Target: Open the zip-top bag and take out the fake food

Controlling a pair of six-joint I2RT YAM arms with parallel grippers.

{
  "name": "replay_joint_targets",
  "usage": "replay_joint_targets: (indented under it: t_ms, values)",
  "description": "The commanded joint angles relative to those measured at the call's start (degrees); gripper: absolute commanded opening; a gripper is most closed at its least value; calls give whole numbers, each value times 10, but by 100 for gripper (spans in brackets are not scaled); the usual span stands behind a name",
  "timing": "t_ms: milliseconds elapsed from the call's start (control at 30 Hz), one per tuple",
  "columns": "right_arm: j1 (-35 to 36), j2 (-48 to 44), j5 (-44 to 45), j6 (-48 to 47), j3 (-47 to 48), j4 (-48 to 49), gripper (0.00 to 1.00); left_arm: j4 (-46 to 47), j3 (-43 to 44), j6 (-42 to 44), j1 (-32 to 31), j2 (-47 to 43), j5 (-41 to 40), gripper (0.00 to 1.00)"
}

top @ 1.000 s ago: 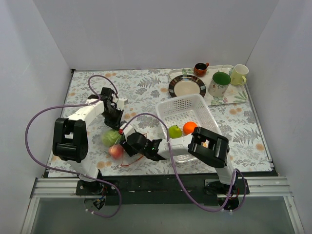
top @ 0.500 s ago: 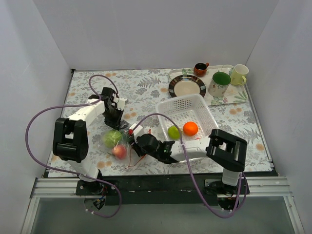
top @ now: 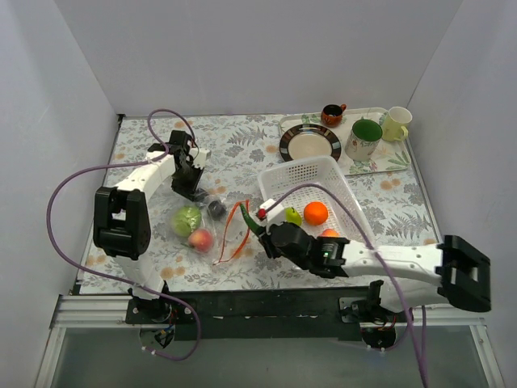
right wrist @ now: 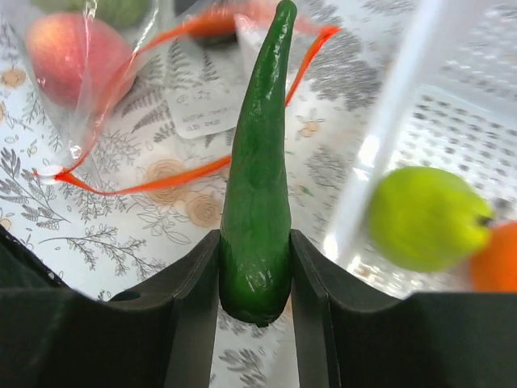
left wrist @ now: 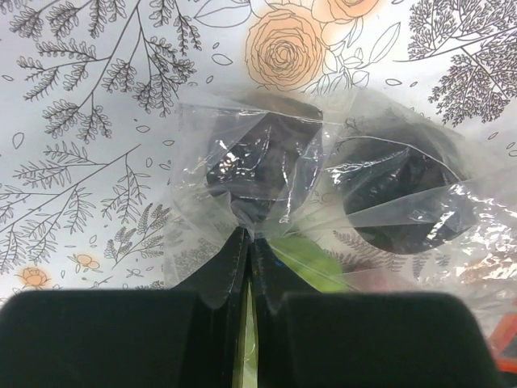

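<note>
Just left of the white basket (top: pixel 273 175), the right gripper (right wrist: pixel 255 244) clamps a long green pepper (right wrist: pixel 260 153); the left gripper (left wrist: pixel 249 240) pinches the clear zip-top bag (left wrist: pixel 323 153), peach (top: pixel 199 239) and seemingly an apple (top: pixel 185 220) inside.

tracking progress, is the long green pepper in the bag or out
Out. The green pepper is clamped in the jaws of the right gripper, lifted outside the zip-top bag.

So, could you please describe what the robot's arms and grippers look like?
The left arm and right arm have white links and chunky black joint housings, and each is trailed by a looping lilac cable. The left gripper and right gripper have flat, matte black fingers.
</note>
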Motion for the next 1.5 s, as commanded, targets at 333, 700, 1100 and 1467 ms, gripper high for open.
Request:
replay_joint_targets:
  t_ms: [333,700,1100,1467]
  values:
    - [-58,-234,193,89,-48,-241,83,-67,68,-40,-15,-22,115,15]
    - [-32,-148,125,-6,63,-196,98,-78,56,-8,-11,-109,88,44]
    - [89,30,97,-82,86,-52,98,-14,-105,101,174,-159,123,66]
    - [42,156,45,-106,112,71,91,23,-160,87,164,-137,183,41]
